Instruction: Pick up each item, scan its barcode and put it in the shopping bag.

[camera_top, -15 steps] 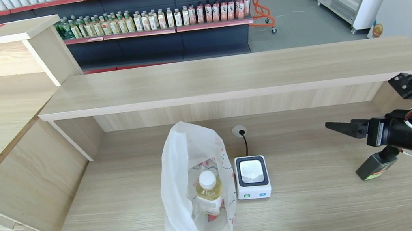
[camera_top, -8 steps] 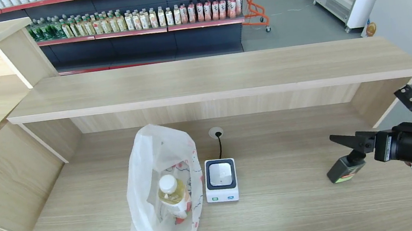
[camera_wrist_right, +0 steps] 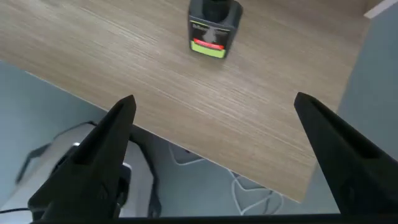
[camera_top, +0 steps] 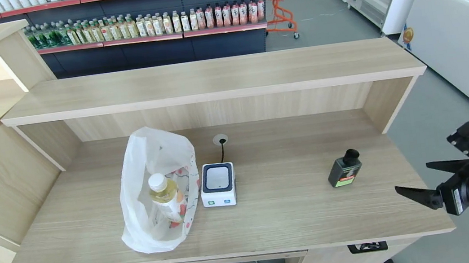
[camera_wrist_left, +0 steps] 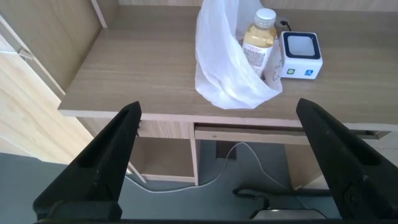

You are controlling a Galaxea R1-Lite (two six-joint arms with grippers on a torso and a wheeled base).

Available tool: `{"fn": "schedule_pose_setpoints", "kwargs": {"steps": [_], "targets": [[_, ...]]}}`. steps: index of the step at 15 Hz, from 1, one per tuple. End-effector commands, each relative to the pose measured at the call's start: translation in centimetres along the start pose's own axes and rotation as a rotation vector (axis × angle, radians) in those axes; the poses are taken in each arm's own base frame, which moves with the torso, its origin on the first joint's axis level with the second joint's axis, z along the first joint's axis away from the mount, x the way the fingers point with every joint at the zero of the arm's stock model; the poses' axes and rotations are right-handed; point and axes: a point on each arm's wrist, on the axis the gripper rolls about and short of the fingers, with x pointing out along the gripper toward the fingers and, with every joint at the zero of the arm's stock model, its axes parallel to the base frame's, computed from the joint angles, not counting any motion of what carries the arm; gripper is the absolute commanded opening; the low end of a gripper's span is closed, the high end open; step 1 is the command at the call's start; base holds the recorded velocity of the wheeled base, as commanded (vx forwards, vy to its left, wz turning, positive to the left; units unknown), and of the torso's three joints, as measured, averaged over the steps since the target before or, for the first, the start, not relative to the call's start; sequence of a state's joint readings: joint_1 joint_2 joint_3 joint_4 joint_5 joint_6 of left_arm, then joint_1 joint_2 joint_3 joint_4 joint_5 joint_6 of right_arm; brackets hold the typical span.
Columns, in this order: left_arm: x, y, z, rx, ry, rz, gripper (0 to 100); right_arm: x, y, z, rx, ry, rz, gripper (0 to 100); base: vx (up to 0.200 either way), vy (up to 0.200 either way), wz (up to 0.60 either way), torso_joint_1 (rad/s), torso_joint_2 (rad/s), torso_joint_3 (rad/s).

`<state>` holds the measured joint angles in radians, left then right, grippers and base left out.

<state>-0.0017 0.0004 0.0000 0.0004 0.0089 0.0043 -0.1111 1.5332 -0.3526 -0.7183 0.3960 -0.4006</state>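
Head view: the white plastic shopping bag [camera_top: 138, 225] stands open on the counter [camera_top: 291, 219], on the robot's left side. A tea bottle [camera_top: 164, 197] with a white cap stands upright inside it. The scanner [camera_top: 218, 184], a white box with a dark-framed window facing up, sits just beside the bag on its right. Its black cable [camera_top: 221, 150] runs back to a round port in the counter top. A dark bottle [camera_top: 345, 169] with a black cap and a red-and-green label stands upright toward the right end of the counter, well apart from the scanner. The right claw [camera_top: 413, 177] is at the counter's front right corner, near the dark bottle but not touching it. Its fingers are spread wide with nothing between them.

Left wrist view: the left claw [camera_wrist_left: 219, 109] is in front of the counter edge, above the level of the top. Its fingers are fully apart and empty. Beyond it are the shopping bag [camera_wrist_left: 217, 81], the tea bottle [camera_wrist_left: 258, 40] in it and the scanner [camera_wrist_left: 301, 46] next to it.

Right wrist view: the right claw [camera_wrist_right: 214, 99] hangs over the counter's front edge, wide open, holding nothing. The dark bottle [camera_wrist_right: 213, 28] stands ahead on the wood, centred between the fingers' line but clear of both.
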Motion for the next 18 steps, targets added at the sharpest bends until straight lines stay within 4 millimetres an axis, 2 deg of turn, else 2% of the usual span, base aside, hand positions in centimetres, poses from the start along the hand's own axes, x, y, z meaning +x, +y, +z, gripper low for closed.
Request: {"fn": "schedule_pose_setpoints", "kwargs": {"steps": [1, 3, 5, 10, 14, 18], "targets": [[0.0, 0.0, 0.0, 0.0, -0.001, 0.002, 100, 1.3, -2.4, -1.5, -0.057, 0.119, -0.141, 100, 0.0, 0.0, 0.0, 0.0, 0.0, 0.0], [0.0, 0.0, 0.0, 0.0, -0.001, 0.002, 100, 2.6, -3.1, -1.6, -0.078, 0.172, -0.202, 100, 0.0, 0.0, 0.0, 0.0, 0.0, 0.0], [0.0, 0.0, 0.0, 0.0, -0.001, 0.002, 100, 4.1, -3.7, -1.6, -0.177, 0.208, -0.21, 100, 0.0, 0.0, 0.0, 0.0, 0.0, 0.0], [0.0, 0.0, 0.0, 0.0, -0.001, 0.002, 100, 7.8, -1.5, -1.6, -0.252, 0.227, -0.102, 100, 0.0, 0.0, 0.0, 0.0, 0.0, 0.0], [0.0, 0.0, 0.0, 0.0, -0.001, 0.002, 100, 11.0, -1.1, -0.7, -0.343, 0.198, -0.055, 100, 0.0, 0.0, 0.0, 0.0, 0.0, 0.0], [0.0, 0.0, 0.0, 0.0, -0.001, 0.002, 100, 12.9, -0.3, -0.1, -0.367, 0.174, -0.026, 100, 0.0, 0.0, 0.0, 0.0, 0.0, 0.0]]}}
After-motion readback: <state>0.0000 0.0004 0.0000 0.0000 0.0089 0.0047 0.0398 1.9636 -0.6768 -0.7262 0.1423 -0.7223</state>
